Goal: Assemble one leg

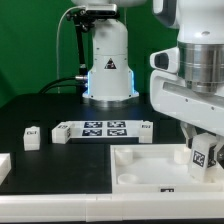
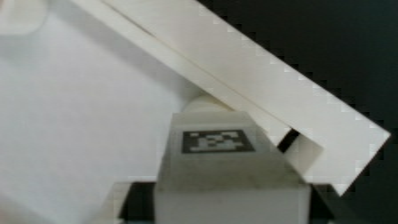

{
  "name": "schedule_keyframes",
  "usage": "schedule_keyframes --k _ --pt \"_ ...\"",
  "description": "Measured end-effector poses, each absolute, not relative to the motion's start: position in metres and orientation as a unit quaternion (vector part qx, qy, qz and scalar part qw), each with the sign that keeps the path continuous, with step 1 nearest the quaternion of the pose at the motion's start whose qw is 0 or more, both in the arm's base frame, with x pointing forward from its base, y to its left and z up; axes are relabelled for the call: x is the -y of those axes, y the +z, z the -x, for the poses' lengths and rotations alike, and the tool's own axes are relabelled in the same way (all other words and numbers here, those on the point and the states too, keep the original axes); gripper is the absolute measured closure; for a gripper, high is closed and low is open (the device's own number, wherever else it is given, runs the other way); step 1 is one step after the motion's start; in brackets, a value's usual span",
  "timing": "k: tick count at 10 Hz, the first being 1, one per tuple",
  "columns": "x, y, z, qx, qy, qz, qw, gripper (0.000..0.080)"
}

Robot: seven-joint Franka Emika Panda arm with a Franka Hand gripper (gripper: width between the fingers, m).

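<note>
My gripper (image 1: 203, 160) is at the exterior view's right, shut on a small white leg (image 1: 204, 154) whose black-and-white tag faces the camera. It holds the leg upright over the right end of the large white tray-like panel (image 1: 130, 165), close to its surface. I cannot tell whether the leg touches the panel. In the wrist view the leg (image 2: 217, 140) fills the gap between the dark fingers (image 2: 146, 203) of the gripper (image 2: 228, 208), with its tag on a long side face. The panel's raised rim (image 2: 231, 70) runs diagonally just beyond it.
The marker board (image 1: 100, 129) lies behind the panel. One loose leg (image 1: 32, 137) stands at the left and another (image 1: 145, 130) at the board's right end. A white part (image 1: 4, 166) shows at the left edge. The robot base (image 1: 108, 60) stands at the back.
</note>
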State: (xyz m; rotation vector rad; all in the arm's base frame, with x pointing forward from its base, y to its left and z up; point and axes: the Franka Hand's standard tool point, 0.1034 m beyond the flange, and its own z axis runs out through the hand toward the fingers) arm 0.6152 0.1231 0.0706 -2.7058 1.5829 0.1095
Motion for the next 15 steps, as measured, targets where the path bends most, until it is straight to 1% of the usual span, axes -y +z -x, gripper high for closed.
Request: schedule_keyframes --k 2,5,6,7,8,9,11,15 --pt "-0.1225 0.0705 -0.6157 -0.579 0.035 0.814 0.001 0.0508" --pt "-0.1228 0.0705 -0.6157 -0.579 0.037 0.814 0.003 0.0507" --pt "-0.1231 0.0705 -0.6156 -0.555 0.037 0.831 0.004 0.028" --pt "-0.1247 0.0704 -0.6152 -0.549 0.037 0.835 0.004 0.028" --pt "-0.1254 0.0705 -0.6151 -0.507 0.036 0.861 0.006 0.0177" --pt "-0.125 0.0708 -0.6153 -0.44 0.035 0.897 0.008 0.0155" --pt "-0.1221 0.0701 -0.6154 -0.319 0.034 0.947 0.013 0.0151" --pt "-0.1254 0.0694 -0.6129 -0.128 0.03 0.991 0.013 0.015"
